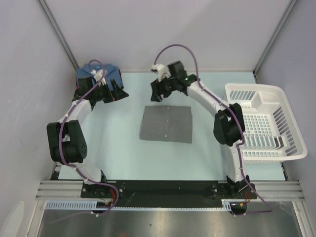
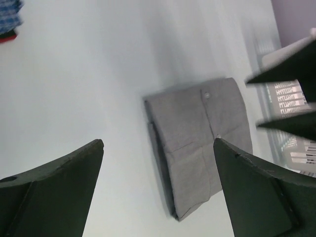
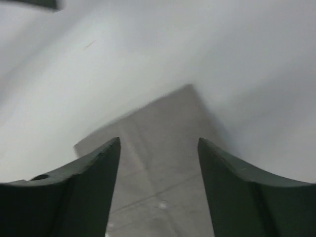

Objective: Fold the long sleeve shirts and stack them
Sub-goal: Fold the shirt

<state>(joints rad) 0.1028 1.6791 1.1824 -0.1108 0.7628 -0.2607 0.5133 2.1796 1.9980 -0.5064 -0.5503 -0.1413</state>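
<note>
Sitting flat mid-scene: the grey shirt (image 1: 166, 123), folded into a neat rectangle, a button or two showing on its top face. It lies on the table (image 1: 118, 143), which is pale greenish-white.

Right pincer (image 1: 157, 95) hangs over the shirt's far edge, toward its far-left corner; the arm reaches in from the near right. Right wrist view is blurred, but both fingers (image 3: 94, 182) show with a clear gap. Grey cloth is visible below between them, nothing pinched. The tips are well clear of the cloth.

Left pincer (image 1: 111, 94) is at the far left of the table, well apart from the grey shirt. Jaws are spread wide and hold nothing. Its wrist camera looks across the table at the grey shirt.

Blue shirt (image 1: 98, 74) lies folded in the far-left corner against the wall, just beyond the left pincer and partly under it. Left wrist view catches a corner of that blue cloth with an edge of the dark red shirt (image 2: 7, 36) right beside it. How those two overlap isn't resolvable.

White slatted basket (image 1: 266, 121) stands on the right side of the table, beside the right arm's elbow, apart from the grey shirt. Left wrist view also shows the right pincer's dark fingers in front of the basket slats.
</note>
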